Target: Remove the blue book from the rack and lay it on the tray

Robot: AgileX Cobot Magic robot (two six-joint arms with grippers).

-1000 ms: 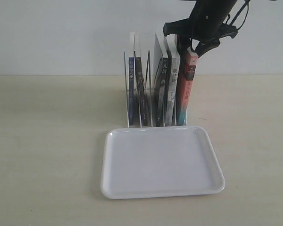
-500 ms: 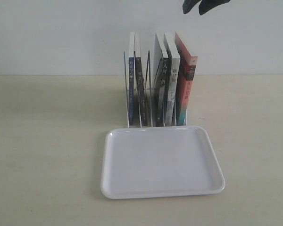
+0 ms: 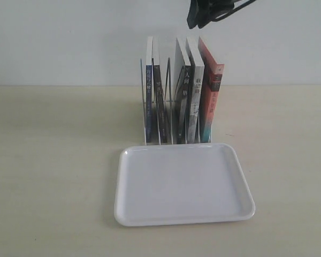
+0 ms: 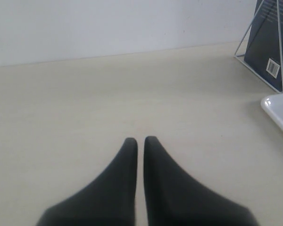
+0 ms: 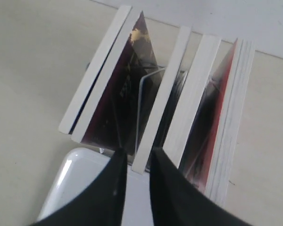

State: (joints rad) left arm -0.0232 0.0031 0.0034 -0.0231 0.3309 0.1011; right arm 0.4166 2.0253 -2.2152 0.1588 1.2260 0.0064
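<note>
above the rack (image 3: pixel 169 85): right gripper (image 3: pixel 200 16) hangs high, partly cut off by the top edge of the exterior view
right gripper state: fingers a narrow gap apart, holding nothing; wrist view looks down on the book tops
left gripper (image 4: pixel 140 140): low over the table (image 3: pixel 53 160); fingers almost touching, only a thin slit, holding nothing; well apart from the rack
blue book (image 3: pixel 148 101): upright at the rack's left end; spine towards the tray; neither gripper touches it
tray (image 3: pixel 184 220): flat on the table, just in front of the rack
other books: black-spined and white-spined books (image 3: pixel 190 96) mid-rack; red-orange-spined book (image 3: pixel 213 101) at the right end; all upright
</note>
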